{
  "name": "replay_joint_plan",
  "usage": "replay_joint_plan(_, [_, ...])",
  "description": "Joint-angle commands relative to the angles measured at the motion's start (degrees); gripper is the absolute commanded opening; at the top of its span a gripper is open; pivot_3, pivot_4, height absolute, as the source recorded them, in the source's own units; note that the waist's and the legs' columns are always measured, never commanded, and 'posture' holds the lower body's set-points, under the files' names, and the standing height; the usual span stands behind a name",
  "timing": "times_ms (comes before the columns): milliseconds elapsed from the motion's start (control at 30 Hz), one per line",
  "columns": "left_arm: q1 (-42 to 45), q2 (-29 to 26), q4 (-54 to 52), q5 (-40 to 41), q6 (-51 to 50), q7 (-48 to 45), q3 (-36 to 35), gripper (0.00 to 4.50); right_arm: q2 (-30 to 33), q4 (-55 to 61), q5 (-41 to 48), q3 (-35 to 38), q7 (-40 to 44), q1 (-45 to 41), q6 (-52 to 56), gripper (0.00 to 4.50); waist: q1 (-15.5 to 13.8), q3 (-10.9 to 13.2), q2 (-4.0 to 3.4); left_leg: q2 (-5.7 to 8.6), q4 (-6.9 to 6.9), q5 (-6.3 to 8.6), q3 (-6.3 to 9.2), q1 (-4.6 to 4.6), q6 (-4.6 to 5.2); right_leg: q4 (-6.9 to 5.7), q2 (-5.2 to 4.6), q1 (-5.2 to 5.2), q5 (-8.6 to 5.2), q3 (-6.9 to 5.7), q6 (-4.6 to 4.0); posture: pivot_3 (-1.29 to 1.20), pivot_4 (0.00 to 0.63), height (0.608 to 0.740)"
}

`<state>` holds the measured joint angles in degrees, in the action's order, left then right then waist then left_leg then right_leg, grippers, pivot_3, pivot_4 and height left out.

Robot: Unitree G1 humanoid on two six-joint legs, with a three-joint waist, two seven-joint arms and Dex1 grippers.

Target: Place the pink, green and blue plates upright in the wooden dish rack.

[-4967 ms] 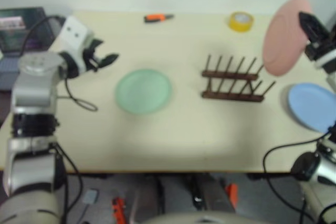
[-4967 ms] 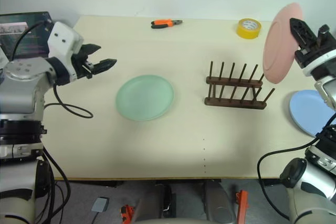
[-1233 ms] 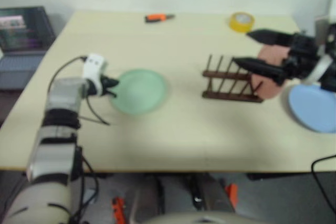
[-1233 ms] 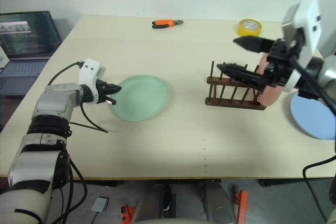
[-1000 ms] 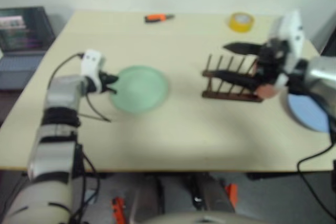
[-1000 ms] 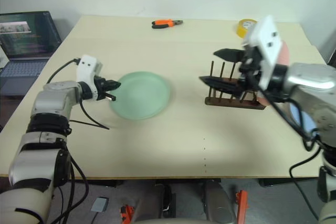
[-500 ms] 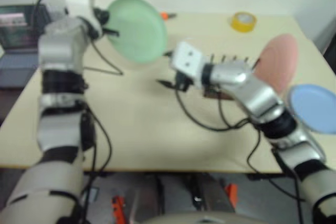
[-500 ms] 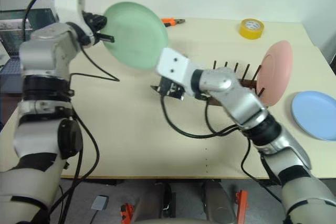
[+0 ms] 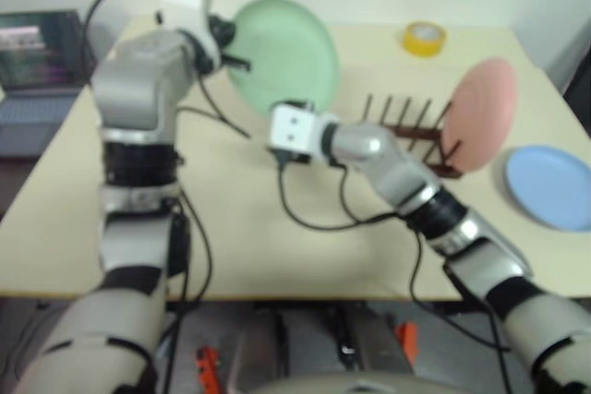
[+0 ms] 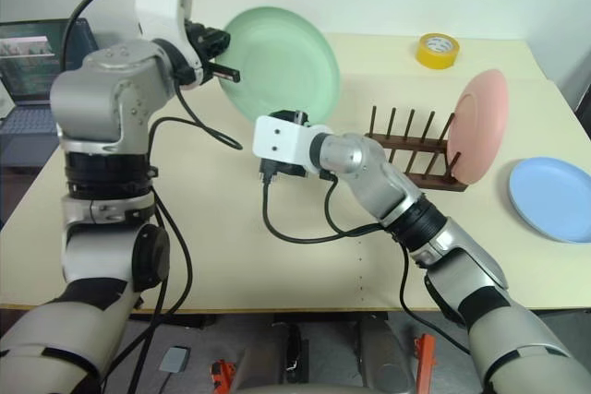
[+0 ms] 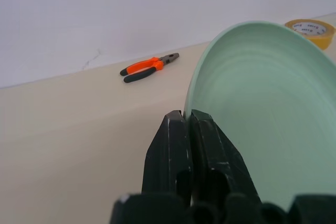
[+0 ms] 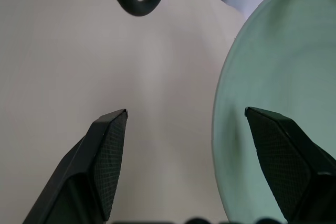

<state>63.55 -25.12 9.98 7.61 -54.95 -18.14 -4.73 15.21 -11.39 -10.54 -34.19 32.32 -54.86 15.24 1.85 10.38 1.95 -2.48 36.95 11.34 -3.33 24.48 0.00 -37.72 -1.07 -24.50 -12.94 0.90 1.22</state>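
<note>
Cream tabletop point(image 10: 231, 256), pink plate point(image 10: 480, 126) already upright at the rack's point(image 10: 406, 161) end, blue plate point(image 10: 554, 198) flat beside it. Left gripper point(image 10: 222, 57) pinches the green plate's point(image 10: 282, 62) rim, held aloft. Right gripper point(image 12: 186, 156) gapes empty under it, seemingly for a handover; next, close on the rim.

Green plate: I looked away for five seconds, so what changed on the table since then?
The left gripper closed on the green plate and lifted it off the table. The right gripper set the pink plate upright in the rack, let go and swung toward the green plate. The blue plate stayed put.
</note>
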Motion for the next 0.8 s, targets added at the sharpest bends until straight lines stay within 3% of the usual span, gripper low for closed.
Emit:
replay_joint_plan(33, [0.7, -0.9, -3.9, 0.4, -0.6, 0.3, -0.6, 0.01, -0.7, 0.1, -1.8, 2.5, -0.4, -0.2, -1.6, 3.67, 0.0, 0.0, 0.0, 0.0, 0.0, -0.02, 0.0, -0.02, -0.03, -0.02, 0.0, 0.0, 0.0, 0.0, 0.0, 0.0, 0.15, 0.74])
replay_joint_plan(100, [0.6, -0.9, -4.2, 0.4, -0.9, 0.3, -0.7, 0.0, -1.1, -0.3, -2.3, 3.0, -0.5, -0.1, -1.8, 3.27, 0.0, 0.0, 0.0, 0.0, -0.01, -0.06, -0.01, -0.04, -0.11, -0.06, 0.0, 0.0, -0.01, 0.0, -0.01, 0.0, 0.15, 0.74])
replay_joint_plan(400, [0.3, -0.4, -4.1, 0.5, -0.9, 0.1, 0.0, 0.0, -3.1, -1.0, -3.6, 5.1, -1.0, 0.6, -1.6, 0.06, 0.0, 0.0, 0.0, 0.0, -0.01, -0.12, 0.0, -0.07, -0.2, -0.13, 0.0, 0.0, -0.01, 0.01, 0.0, 0.0, 0.15, 0.74])
replay_joint_plan(800, [1.0, -0.5, -3.1, 1.1, -1.6, -0.3, -0.2, 0.0, -3.2, -1.5, -5.4, 7.0, -2.3, 1.8, -2.3, 0.02, 0.0, 0.0, 0.0, 0.0, -0.02, -0.12, 0.01, -0.08, -0.2, -0.13, 0.0, 0.0, -0.02, 0.02, 0.01, 0.0, 0.15, 0.74])
